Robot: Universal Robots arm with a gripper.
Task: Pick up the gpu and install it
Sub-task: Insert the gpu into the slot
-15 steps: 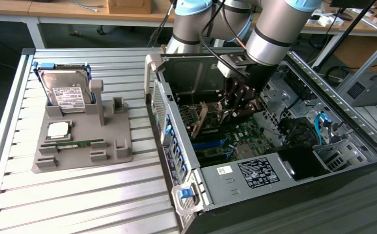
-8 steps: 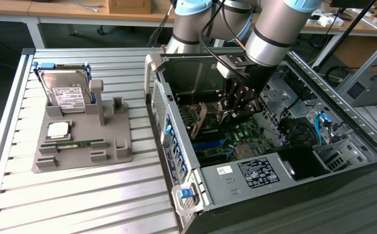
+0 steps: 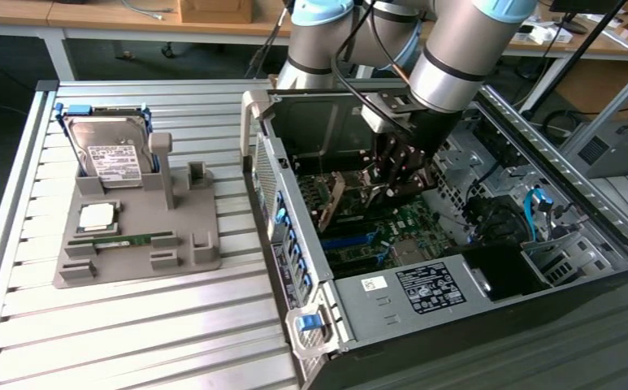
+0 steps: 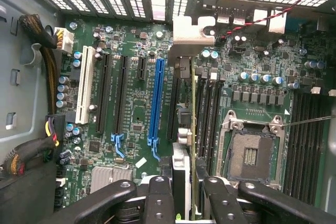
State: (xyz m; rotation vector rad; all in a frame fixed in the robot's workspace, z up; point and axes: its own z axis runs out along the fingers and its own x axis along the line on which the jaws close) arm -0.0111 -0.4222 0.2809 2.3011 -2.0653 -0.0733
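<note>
The gpu stands on edge between my fingers in the wrist view, seen as a thin line over the motherboard. Its silver bracket is close to the perforated rear wall of the case. The card hangs over the black slots between the long blue slot and the processor socket. I cannot tell whether it touches a slot. My gripper is shut on the gpu. In the exterior view the gripper reaches down inside the open computer case.
A grey fixture on the slatted table at the exterior view's left holds a hard drive, a processor chip and a memory stick. Cable bundles hang along one case wall. Drive bays and blue cables crowd the case's other end.
</note>
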